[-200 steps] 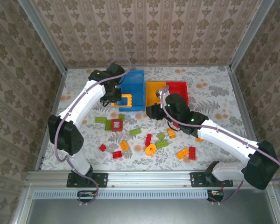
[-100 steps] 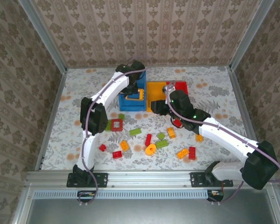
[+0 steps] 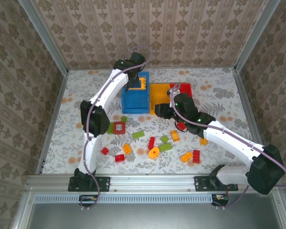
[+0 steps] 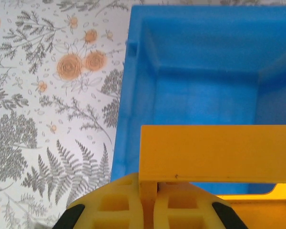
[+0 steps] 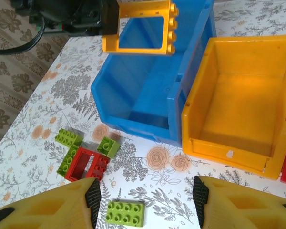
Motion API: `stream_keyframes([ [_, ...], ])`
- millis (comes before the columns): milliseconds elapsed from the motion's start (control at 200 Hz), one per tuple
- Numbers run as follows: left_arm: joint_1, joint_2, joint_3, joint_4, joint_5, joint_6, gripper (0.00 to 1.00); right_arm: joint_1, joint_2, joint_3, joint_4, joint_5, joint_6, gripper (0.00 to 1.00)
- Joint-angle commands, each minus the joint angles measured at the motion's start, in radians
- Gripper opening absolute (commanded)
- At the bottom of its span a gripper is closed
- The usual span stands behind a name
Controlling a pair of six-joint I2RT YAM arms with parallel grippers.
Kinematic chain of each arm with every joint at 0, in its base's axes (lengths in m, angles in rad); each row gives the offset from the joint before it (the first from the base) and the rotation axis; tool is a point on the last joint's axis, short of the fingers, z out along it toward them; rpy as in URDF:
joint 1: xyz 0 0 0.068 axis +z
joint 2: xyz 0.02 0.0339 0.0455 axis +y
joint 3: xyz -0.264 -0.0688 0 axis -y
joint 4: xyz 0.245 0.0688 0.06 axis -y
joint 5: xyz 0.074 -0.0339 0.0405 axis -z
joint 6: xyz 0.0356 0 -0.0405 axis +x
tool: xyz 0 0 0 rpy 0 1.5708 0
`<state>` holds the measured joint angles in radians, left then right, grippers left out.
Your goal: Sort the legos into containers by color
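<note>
My left gripper [image 3: 136, 86] is shut on an orange-yellow hollow frame lego [image 3: 142, 83] and holds it above the blue container [image 3: 135, 102]. In the left wrist view the frame [image 4: 219, 152] is pinched between the fingers [image 4: 128, 202], over the blue container [image 4: 200, 81]. My right gripper [image 3: 162, 112] is open and holds nothing, high over the table in front of the orange-yellow container [image 3: 157, 98]. Down to its left lies a green lego [image 5: 125, 213], on the table. The red container [image 3: 183, 90] stands furthest right.
Loose legos lie across the table's middle: a red frame [image 3: 119, 127] with green bricks [image 5: 69, 137] beside it, an orange ring [image 3: 154, 152], and red [image 3: 196, 155], orange [image 3: 186, 156] and green [image 3: 138, 135] bricks. Metal posts and patterned walls ring the table.
My left arm has swung from the blue container's left side to above it, carrying the orange-yellow frame. My right gripper has shifted slightly towards the containers.
</note>
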<state>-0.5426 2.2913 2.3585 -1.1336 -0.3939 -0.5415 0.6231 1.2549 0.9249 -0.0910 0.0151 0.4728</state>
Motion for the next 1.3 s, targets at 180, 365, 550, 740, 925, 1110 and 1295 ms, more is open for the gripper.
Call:
stream_keyframes([
  [180,0.03,0.109,0.06,0.099,0.036,0.028,0.0,0.004,-0.022,-0.001,0.087,-0.039,-0.025,0.62],
  [365,0.029,0.131,0.059,0.109,0.058,0.024,0.0,0.04,0.079,0.077,0.115,-0.036,-0.12,0.64],
  [550,0.029,0.142,0.058,0.105,0.072,0.023,0.02,0.046,0.129,0.117,0.128,-0.04,-0.123,0.65],
  [740,0.03,0.136,0.065,0.089,0.106,0.032,0.2,0.046,0.127,0.112,0.106,-0.039,-0.128,0.65],
  [925,0.03,0.108,0.064,0.075,0.127,0.049,0.25,0.046,0.111,0.101,0.083,-0.041,-0.14,0.65],
  [1110,0.03,0.002,0.038,0.069,0.117,0.03,0.23,0.087,0.123,0.103,0.032,-0.046,-0.197,0.64],
  [1295,0.032,-0.303,-0.256,0.153,0.099,-0.005,0.24,0.173,0.214,0.107,0.05,-0.046,-0.174,0.63],
])
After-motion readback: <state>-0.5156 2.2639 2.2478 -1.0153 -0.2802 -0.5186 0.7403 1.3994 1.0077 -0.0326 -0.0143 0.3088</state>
